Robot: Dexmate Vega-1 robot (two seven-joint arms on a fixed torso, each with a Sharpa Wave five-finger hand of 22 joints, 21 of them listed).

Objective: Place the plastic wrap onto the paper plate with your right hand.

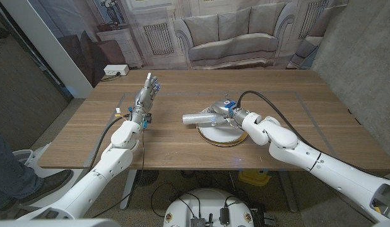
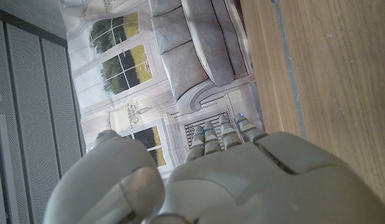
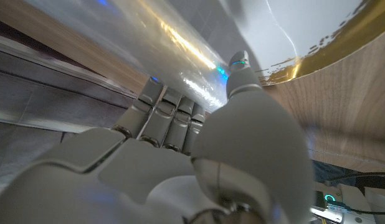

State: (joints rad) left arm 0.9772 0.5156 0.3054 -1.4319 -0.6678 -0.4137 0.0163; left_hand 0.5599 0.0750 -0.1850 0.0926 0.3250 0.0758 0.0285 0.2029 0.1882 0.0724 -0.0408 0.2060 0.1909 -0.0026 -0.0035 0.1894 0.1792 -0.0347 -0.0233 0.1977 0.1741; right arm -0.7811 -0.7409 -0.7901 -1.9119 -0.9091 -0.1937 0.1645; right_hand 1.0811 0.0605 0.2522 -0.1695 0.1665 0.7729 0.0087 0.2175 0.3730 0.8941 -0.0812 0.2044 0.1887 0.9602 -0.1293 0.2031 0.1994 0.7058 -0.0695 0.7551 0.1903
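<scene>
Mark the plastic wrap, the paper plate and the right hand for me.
plastic wrap [image 1: 196, 118]: head view, free end of the roll.
paper plate [image 1: 215, 134]: head view, bare white surface.
right hand [image 1: 230, 113]: head view, middle of the hand gripping the roll.

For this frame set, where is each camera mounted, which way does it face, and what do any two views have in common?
Head view: fixed on the robot's head, looking down over the wooden table; both arms, left hand, right hand gripping the plastic wrap over the paper plate.
Left wrist view: on the left wrist, looking along the left hand toward the sofa backdrop.
Right wrist view: on the right wrist, close on the right hand, wrap, plate's gold rim.
Shared: head and right wrist views both show wrap and plate.
</scene>
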